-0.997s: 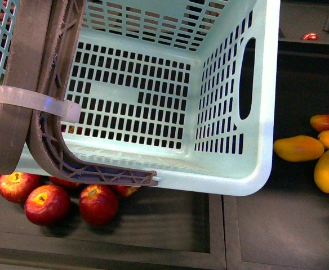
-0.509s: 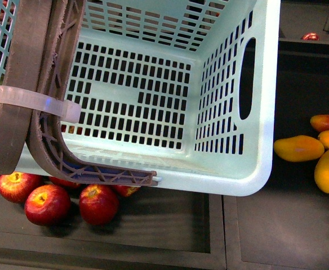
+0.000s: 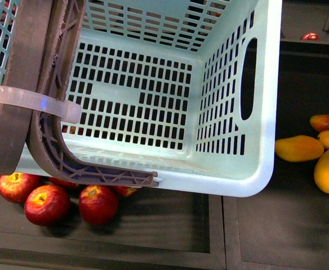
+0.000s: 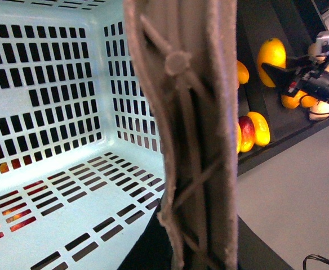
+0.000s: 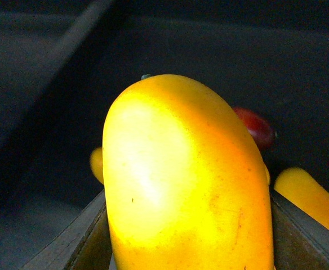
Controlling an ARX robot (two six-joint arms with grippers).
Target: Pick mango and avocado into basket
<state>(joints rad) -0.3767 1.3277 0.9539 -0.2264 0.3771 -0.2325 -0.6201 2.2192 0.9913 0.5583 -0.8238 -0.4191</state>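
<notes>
The light teal basket [image 3: 232, 169] fills the front view, hanging above the dark shelf, and nothing lies in it. Its brown-grey handle [image 3: 18, 84] carries a white zip tie [image 3: 35, 102]. My left gripper [image 4: 198, 247] is shut on the handle [image 4: 192, 129], with the basket floor [image 4: 52, 185] beyond it. My right gripper [image 5: 190, 247] is shut on the bright yellow-orange mango [image 5: 181, 180], which stands up between its fingers [image 5: 80, 239]. The right arm [image 4: 311, 81] shows far off in the left wrist view. The avocado is out of view.
Red apples [image 3: 46, 203] lie below the basket's near edge. Yellow mangoes [image 3: 298, 148] and a red-blushed one [image 3: 328, 121] lie at the right. A divider [image 3: 216, 225] splits the dark shelf. More yellow fruit [image 5: 314, 199] and a red one [image 5: 257, 128] lie under the held mango.
The basket has shifted very slightly to the right. Nothing else has visibly changed.
</notes>
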